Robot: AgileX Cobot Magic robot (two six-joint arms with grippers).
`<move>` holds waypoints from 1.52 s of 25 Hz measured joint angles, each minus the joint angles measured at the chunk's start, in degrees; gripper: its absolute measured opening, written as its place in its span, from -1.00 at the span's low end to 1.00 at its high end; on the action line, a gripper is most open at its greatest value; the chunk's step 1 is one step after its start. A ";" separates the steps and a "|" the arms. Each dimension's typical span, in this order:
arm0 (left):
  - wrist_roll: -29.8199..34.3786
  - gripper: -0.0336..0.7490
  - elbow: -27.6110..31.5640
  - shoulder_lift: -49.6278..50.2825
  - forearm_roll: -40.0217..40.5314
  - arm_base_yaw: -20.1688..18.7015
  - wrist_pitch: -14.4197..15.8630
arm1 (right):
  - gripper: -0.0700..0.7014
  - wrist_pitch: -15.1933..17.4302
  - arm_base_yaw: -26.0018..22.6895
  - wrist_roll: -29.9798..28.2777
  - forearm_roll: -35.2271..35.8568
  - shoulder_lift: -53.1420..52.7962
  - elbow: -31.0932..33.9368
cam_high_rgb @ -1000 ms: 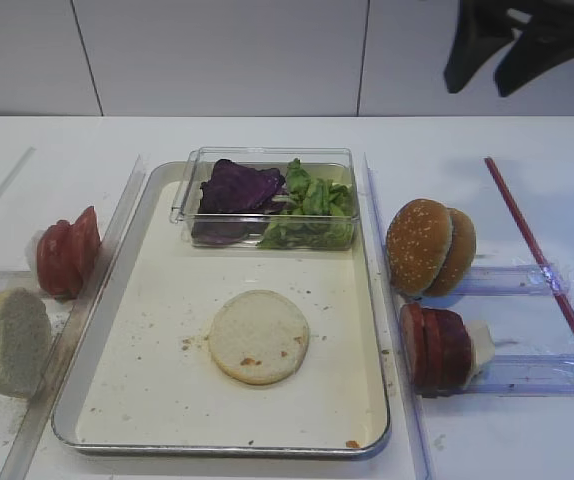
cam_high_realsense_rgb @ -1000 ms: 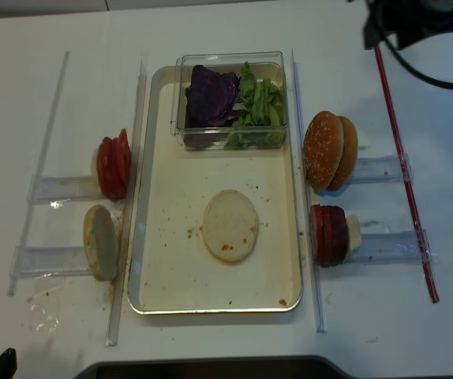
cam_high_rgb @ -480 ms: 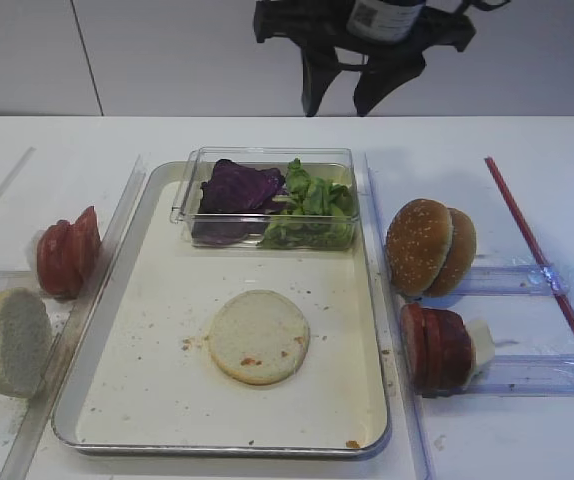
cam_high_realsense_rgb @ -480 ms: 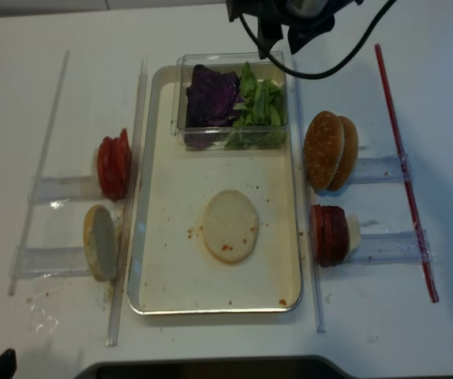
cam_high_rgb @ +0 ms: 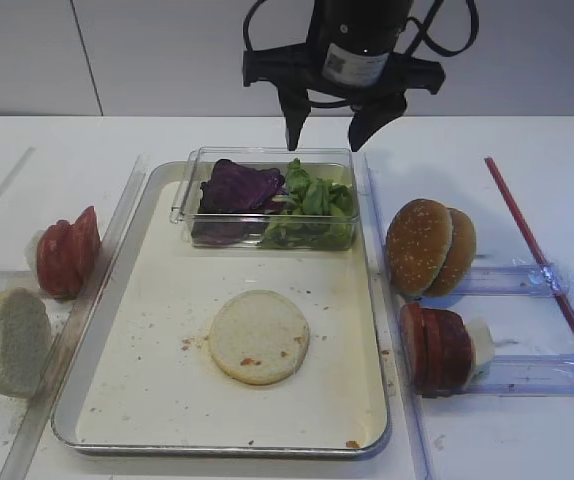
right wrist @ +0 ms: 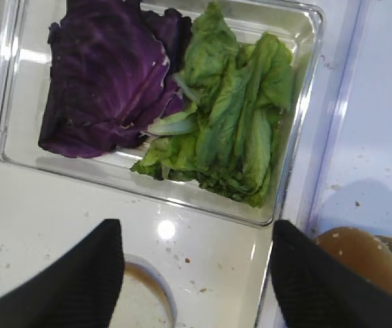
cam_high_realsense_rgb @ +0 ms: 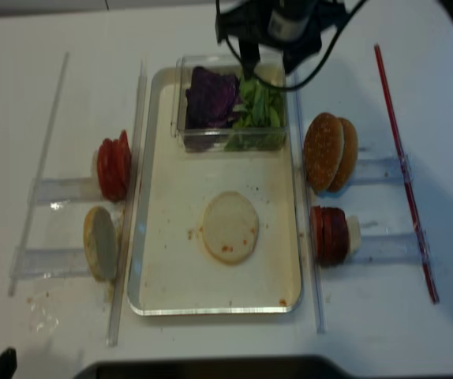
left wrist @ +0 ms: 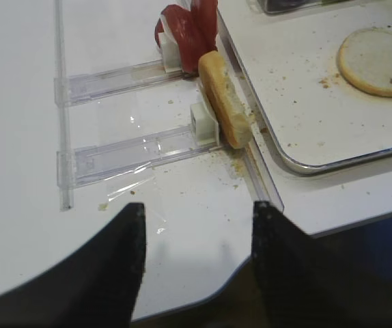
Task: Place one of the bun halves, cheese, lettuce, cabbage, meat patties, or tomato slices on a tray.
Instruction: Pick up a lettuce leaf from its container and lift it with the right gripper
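Black right gripper [cam_high_rgb: 331, 128], newly arrived from the far right, poised above clear plastic box [cam_high_rgb: 267, 160] at back of tray [cam_high_rgb: 97, 350]; jaws spread wide, empty. Lettuce [right wrist: 233, 130] in box beside purple cabbage [right wrist: 107, 82], untouched. Bun half [cam_high_rgb: 259, 337] already on tray floor. Left gripper [left wrist: 197, 263] parked, parted, empty. Likely next: descent onto greens.

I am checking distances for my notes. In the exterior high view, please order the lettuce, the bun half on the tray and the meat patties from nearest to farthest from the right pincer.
1. Lettuce: directly under the open right pincer, in the clear box.
2. Bun half: mid-tray, flat.
3. Meat patties: right of the tray; only slightly farther than the bun.
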 joint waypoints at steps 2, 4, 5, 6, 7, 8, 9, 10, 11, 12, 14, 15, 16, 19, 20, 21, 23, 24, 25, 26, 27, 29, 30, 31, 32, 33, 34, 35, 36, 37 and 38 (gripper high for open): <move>0.00 -0.05 0.00 0.00 0.00 0.00 0.00 | 0.46 -1.82 0.00 0.74 -0.09 1.04 -0.12; 0.00 -0.05 0.00 0.00 0.00 0.00 0.00 | 0.46 -3.59 0.00 1.29 -0.09 2.10 -0.24; 0.00 -0.05 0.00 0.00 0.00 0.00 0.00 | 0.46 -4.54 0.00 1.43 -0.09 2.58 -0.36; 0.00 -0.05 0.00 0.00 0.00 0.00 0.00 | 0.46 -5.35 0.00 1.54 -0.13 3.11 -0.36; 0.00 -0.05 0.00 0.00 0.00 0.00 0.00 | 0.46 -6.14 0.00 1.54 -0.13 3.51 -0.43; 0.00 -0.05 0.00 0.00 0.00 0.00 0.00 | 0.46 -6.79 0.00 1.65 -0.22 3.97 -0.43; 0.00 -0.05 0.00 0.00 0.00 0.00 0.00 | 0.46 -7.44 0.00 1.62 -0.22 4.29 -0.43; 0.00 -0.05 0.00 0.00 0.00 0.00 0.00 | 0.46 -7.73 0.00 1.62 -0.22 4.78 -0.43; 0.00 -0.05 0.00 0.00 0.00 0.00 0.00 | 0.46 -8.22 0.00 1.62 -0.34 5.35 -0.43; 0.00 -0.05 0.00 0.00 0.00 0.00 0.00 | 0.46 -8.54 0.00 1.67 -0.64 5.75 -0.43; 0.00 -0.05 0.00 0.00 0.00 0.00 0.00 | 0.46 -8.80 0.00 2.02 -1.72 6.95 -0.43; 0.00 -0.05 0.00 0.00 0.00 0.00 0.00 | 0.46 -8.94 0.00 2.28 -2.41 7.38 -0.43; 0.00 -0.05 0.00 0.00 0.00 0.00 0.00 | 0.46 -9.07 0.00 2.56 -3.46 7.71 -0.43; 0.00 -0.05 0.00 0.00 0.00 0.00 0.00 | 0.46 -9.08 -0.13 2.95 -3.78 8.55 -0.43; 0.00 -0.05 0.00 0.00 0.00 0.00 0.00 | 0.46 -9.19 -0.25 2.98 -3.78 8.83 -0.43; 0.00 -0.05 0.00 0.00 0.00 0.00 0.00 | 0.46 -9.19 -0.49 3.06 -3.46 9.19 -0.48; 0.00 -0.05 0.04 0.00 0.00 0.00 0.00 | 0.46 -9.19 -1.02 3.10 -2.87 9.91 -0.48; 0.00 -0.05 0.04 0.00 0.00 0.00 0.00 | 0.46 -9.19 -1.14 3.10 -2.41 10.32 -0.48; 0.00 -0.05 0.04 0.00 0.00 0.00 0.00 | 0.46 -9.19 -1.41 3.10 -2.13 10.58 -0.48; 0.00 -0.05 0.04 0.00 0.00 0.00 0.00 | 0.46 -9.29 -1.51 3.10 -1.87 10.98 -0.48; 0.00 -0.05 0.04 0.00 0.00 0.00 0.00 | 0.46 -9.31 -1.61 3.10 -1.77 11.20 -0.48; 0.00 -0.05 0.04 0.00 0.00 0.00 0.00 | 0.46 -9.42 -1.61 3.10 -1.65 11.71 -0.48; 0.00 -0.05 0.04 0.00 0.00 0.00 0.00 | 0.46 -9.42 -1.61 3.10 -1.54 11.87 -0.48; 0.00 -0.05 0.04 0.00 0.00 0.00 0.00 | 0.46 -9.42 -1.61 3.10 -1.42 12.10 -0.48; 0.00 -0.05 0.04 0.00 0.00 0.00 0.00 | 0.46 -9.54 -1.61 3.10 -1.32 12.40 -0.48; 0.00 -0.05 0.04 0.00 0.00 0.00 0.00 | 0.46 -9.76 -1.61 3.10 -1.20 12.80 -0.48; 0.00 -0.05 0.04 0.00 0.00 0.00 0.00 | 0.46 -10.02 -1.61 3.10 -1.09 13.03 -0.48; 0.00 -0.05 0.04 0.00 0.00 0.00 0.00 | 0.46 -10.16 -1.61 3.10 -0.97 13.43 -0.48; 0.00 -0.05 0.04 0.00 0.00 0.00 0.00 | 0.46 -10.44 -1.61 3.10 -0.73 13.72 -0.48; 0.00 -0.05 0.04 0.00 0.00 0.00 0.00 | 0.46 -10.67 -1.61 3.10 -0.59 13.97 -0.48; 0.00 -0.05 0.04 0.00 0.00 0.00 0.00 | 0.46 -10.92 -1.61 3.10 -0.19 14.22 -0.48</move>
